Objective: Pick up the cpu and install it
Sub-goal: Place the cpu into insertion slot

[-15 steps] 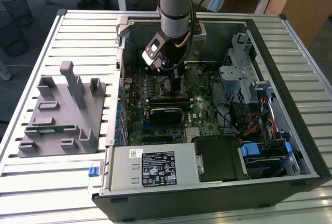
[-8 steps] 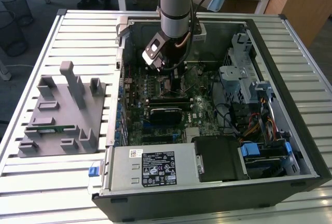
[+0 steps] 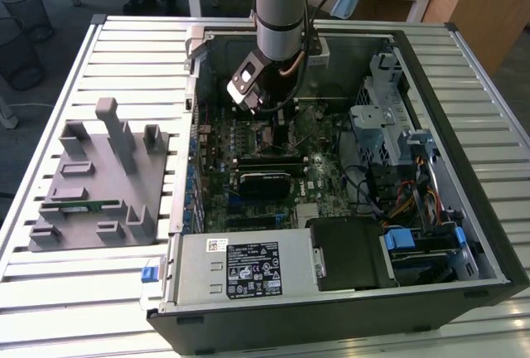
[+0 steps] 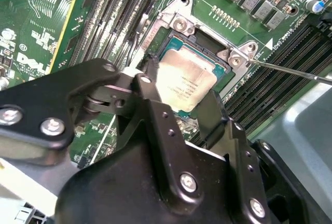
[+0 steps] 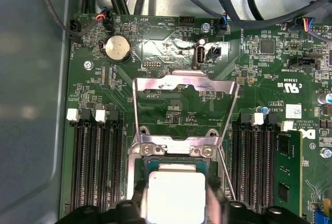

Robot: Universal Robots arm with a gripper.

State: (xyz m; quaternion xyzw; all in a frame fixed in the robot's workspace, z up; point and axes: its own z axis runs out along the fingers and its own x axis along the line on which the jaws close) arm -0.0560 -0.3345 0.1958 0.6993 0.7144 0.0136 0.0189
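Cpu [image 5: 175, 195] pinched between the 2 fingers of the gripper [image 4: 176, 95], held at the open socket [image 5: 171, 160], load plate [image 5: 184, 86] raised, memory slots [image 5: 96, 162] flanking.

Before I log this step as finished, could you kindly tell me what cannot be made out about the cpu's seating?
Exterior view: the arm blocks the work spot on the motherboard, so seating is hidden.
Second wrist view: the gripper's body covers part of the cpu and the socket; contact between them is unclear.
First wrist view: the picture's edge cuts off the cpu, and the fingers beside it are blurred.
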